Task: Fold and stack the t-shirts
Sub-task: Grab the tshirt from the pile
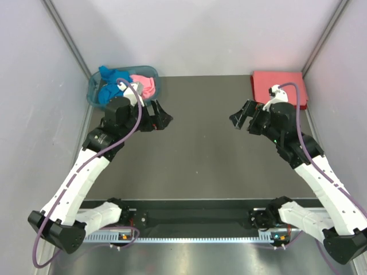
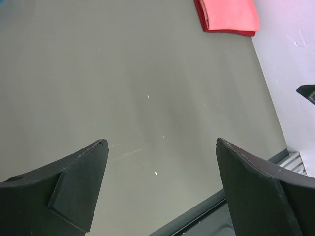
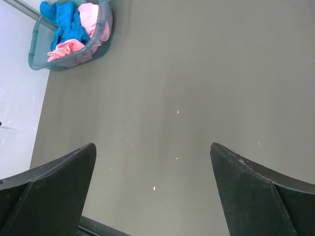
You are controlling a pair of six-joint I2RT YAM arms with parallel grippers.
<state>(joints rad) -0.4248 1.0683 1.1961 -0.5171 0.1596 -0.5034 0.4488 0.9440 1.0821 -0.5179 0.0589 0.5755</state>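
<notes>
**Left gripper (image 2: 160,142) and right gripper (image 3: 152,145) wide open, both empty**

Both grippers hang above the dark table (image 1: 200,154). Their jaws are spread far apart and nothing is between them.

Two red shirts lie folded flat, one on the other, at the far right corner, just behind the right arm. A blue shirt (image 1: 106,94) and a pink shirt (image 1: 144,85) sit crumpled together in the basket (image 1: 152,70) at the far left corner, close behind the left gripper.

I judge that the next step is to take one shirt out of the basket. The two cloths are mixed together, so one pinch may lift both. The basket looks light, so a pull on the cloth may drag it or tip it. A grip on only a loose fold may slip when the arm rises. Later, putting a shirt on the red ones may push them out of their fold.
</notes>
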